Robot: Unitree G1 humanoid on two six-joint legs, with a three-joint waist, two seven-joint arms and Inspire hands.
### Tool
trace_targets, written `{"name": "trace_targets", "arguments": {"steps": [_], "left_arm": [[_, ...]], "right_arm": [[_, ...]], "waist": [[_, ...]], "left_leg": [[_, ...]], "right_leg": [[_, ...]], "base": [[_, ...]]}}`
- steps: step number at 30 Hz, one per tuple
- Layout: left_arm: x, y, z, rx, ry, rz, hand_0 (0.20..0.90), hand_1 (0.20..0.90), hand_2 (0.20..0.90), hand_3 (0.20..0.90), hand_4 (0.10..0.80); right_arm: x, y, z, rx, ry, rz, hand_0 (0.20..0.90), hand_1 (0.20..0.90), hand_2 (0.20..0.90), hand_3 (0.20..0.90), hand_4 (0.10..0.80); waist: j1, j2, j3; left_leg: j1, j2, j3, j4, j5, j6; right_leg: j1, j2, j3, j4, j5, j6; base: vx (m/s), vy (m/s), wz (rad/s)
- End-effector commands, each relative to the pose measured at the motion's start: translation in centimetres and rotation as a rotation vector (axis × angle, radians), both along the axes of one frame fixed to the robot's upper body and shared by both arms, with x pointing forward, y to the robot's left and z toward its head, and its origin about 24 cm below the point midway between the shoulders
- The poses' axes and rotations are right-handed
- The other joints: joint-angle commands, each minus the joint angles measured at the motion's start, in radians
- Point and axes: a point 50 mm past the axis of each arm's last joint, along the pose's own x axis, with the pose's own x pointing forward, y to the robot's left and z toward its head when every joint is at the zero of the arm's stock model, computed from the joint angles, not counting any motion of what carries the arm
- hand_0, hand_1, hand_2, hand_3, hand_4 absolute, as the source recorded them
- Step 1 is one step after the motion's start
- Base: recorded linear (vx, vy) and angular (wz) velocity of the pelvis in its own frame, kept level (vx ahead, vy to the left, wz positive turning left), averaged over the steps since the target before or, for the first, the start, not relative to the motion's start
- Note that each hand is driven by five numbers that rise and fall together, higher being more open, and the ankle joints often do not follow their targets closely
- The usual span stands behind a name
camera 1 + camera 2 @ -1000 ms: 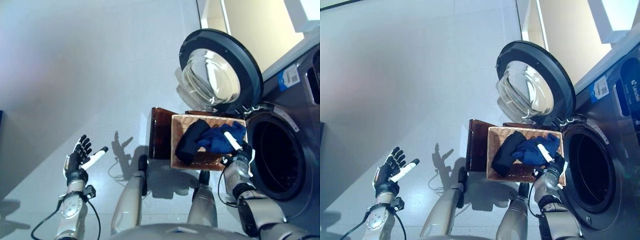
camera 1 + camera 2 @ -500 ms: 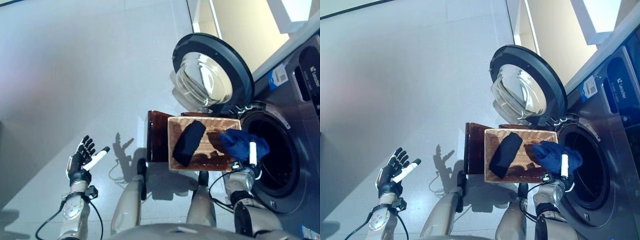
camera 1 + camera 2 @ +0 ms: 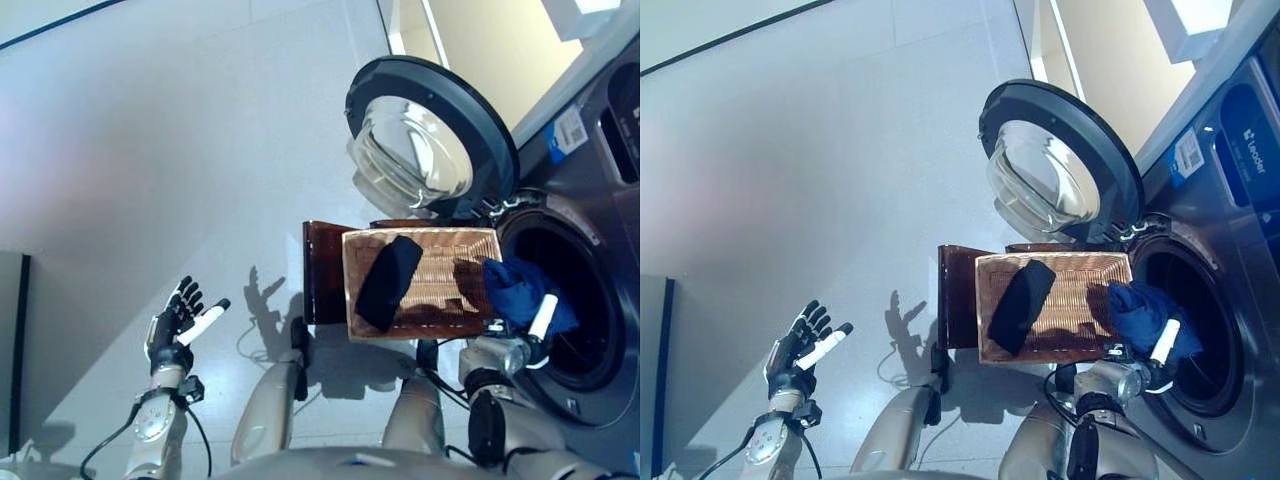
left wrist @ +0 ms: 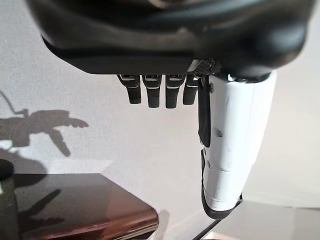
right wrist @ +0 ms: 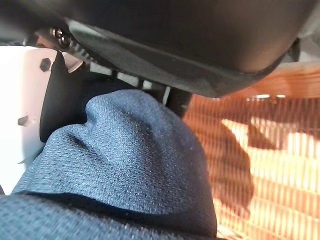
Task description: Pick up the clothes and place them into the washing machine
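Cloth fills my right hand (image 3: 525, 335): its fingers and white-covered thumb are clamped round a blue garment (image 3: 515, 290), and the right wrist view shows that knit fabric bunched tight against the palm. I have the bundle at the mouth of the washer (image 3: 1230, 250), just past the basket's right edge and in front of the dark drum opening (image 3: 575, 300). I cannot tell whether any of the fabric is already over the lip or whether it all hangs outside.

The wicker basket (image 3: 470, 245) sits just beside the opening, under the round door (image 3: 430, 140), which is swung wide. One black garment (image 3: 388, 282) lies on the basket's left half, untouched. Against the basket's left edge stands a brown panel (image 3: 322, 270), on the grey floor (image 3: 180, 150).

My left hand (image 3: 180, 318) hangs well apart on the left, above the floor, fingers spread and holding nothing.

As I judge it, the task is partway done. The blue piece is out of the basket but not yet released inside the drum; I need to push it in and let go. Then the black piece has to be fetched. The drum's interior is too dark to see whether anything lies in it.
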Motion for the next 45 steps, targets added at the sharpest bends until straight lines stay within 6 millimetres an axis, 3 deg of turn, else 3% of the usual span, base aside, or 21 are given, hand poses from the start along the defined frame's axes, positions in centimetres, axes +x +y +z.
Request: {"name": "trace_targets", "arguments": {"steps": [1, 8, 15, 18, 25, 31, 35, 45], "left_arm": [[0.3, 1.7, 3.0, 0.046, -0.182, 0.057, 0.9, 0.9, 0.9, 0.9, 0.8], [-0.6, 2.8, 2.8, 0.074, -0.149, 0.086, 0.9, 0.9, 0.9, 0.9, 0.8], [-0.6, 3.1, 3.1, 0.107, -0.143, 0.065, 0.9, 0.9, 0.9, 0.9, 0.8], [-0.8, 3.5, 3.4, 0.128, -0.143, 0.067, 0.9, 0.9, 0.9, 0.9, 0.8], [-0.7, 3.6, 3.8, 0.145, -0.147, 0.052, 0.9, 0.9, 0.9, 0.9, 0.8], [-0.6, 3.5, 4.3, 0.138, -0.169, 0.025, 0.9, 0.9, 0.9, 0.9, 0.8], [-0.7, 3.7, 4.2, 0.145, -0.161, 0.031, 0.9, 0.9, 0.9, 0.9, 0.8], [-0.8, 4.1, 4.5, 0.155, -0.166, 0.042, 0.9, 0.9, 0.9, 0.9, 0.8]], "right_arm": [[0.5, -4.1, 4.7, -0.224, -0.077, -0.078, 0.2, 0.2, 0.2, 0.2, 0.3], [0.9, -5.3, 6.5, -0.232, -0.119, -0.165, 0.2, 0.2, 0.2, 0.2, 0.3], [-0.3, -7.0, 6.8, -0.174, -0.109, -0.304, 0.2, 0.2, 0.2, 0.2, 0.3], [-0.3, -8.1, 7.9, -0.167, -0.102, -0.346, 0.2, 0.2, 0.2, 0.2, 0.3], [0.0, -10.2, 11.1, -0.203, -0.119, -0.398, 0.2, 0.2, 0.2, 0.2, 0.3], [-0.9, -13.0, 15.0, -0.235, -0.149, -0.5, 0.2, 0.2, 0.2, 0.2, 0.3], [-2.0, -14.1, 16.0, -0.231, -0.113, -0.561, 0.2, 0.2, 0.2, 0.2, 0.3], [-1.9, -14.5, 17.1, -0.261, -0.096, -0.552, 0.2, 0.2, 0.2, 0.2, 0.3]], "waist": [[0.006, 0.008, 0.009], [0.001, 0.01, 0.023], [0.003, 0.022, 0.014], [0.011, 0.033, 0.0], [0.018, 0.054, -0.013], [0.019, 0.069, -0.024], [0.016, 0.075, -0.029], [0.019, 0.101, -0.039]], "left_leg": [[-0.052, 0.016, -0.052, 0.077, -0.031, -0.032], [-0.13, 0.031, -0.059, 0.256, -0.109, -0.036], [-0.172, 0.031, -0.061, 0.334, -0.149, -0.037], [-0.191, 0.026, -0.055, 0.354, -0.161, -0.035], [-0.197, 0.023, -0.046, 0.361, -0.167, -0.03], [-0.204, 0.01, -0.035, 0.334, -0.154, -0.028], [-0.212, 0.008, -0.031, 0.324, -0.144, -0.031], [-0.217, 0.004, -0.025, 0.297, -0.124, -0.031]], "right_leg": [[-0.086, 0.013, 0.0, 0.079, 0.064, -0.072], [-0.165, 0.031, 0.022, 0.261, -0.023, -0.095], [-0.217, 0.034, 0.045, 0.347, -0.061, -0.105], [-0.247, 0.031, 0.06, 0.367, -0.066, -0.108], [-0.271, 0.031, 0.081, 0.391, -0.076, -0.11], [-0.289, 0.025, 0.09, 0.39, -0.07, -0.108], [-0.298, 0.021, 0.091, 0.395, -0.068, -0.107], [-0.312, 0.018, 0.102, 0.385, -0.059, -0.107]], "base": [[-0.08, -0.006, -0.06], [-0.015, -0.008, 0.01], [-0.005, -0.001, -0.01], [0.0, 0.0, 0.0], [-0.006, 0.022, -0.04], [-0.002, 0.013, 0.03], [0.0, 0.006, 0.01], [-0.005, 0.005, 0.0]]}}
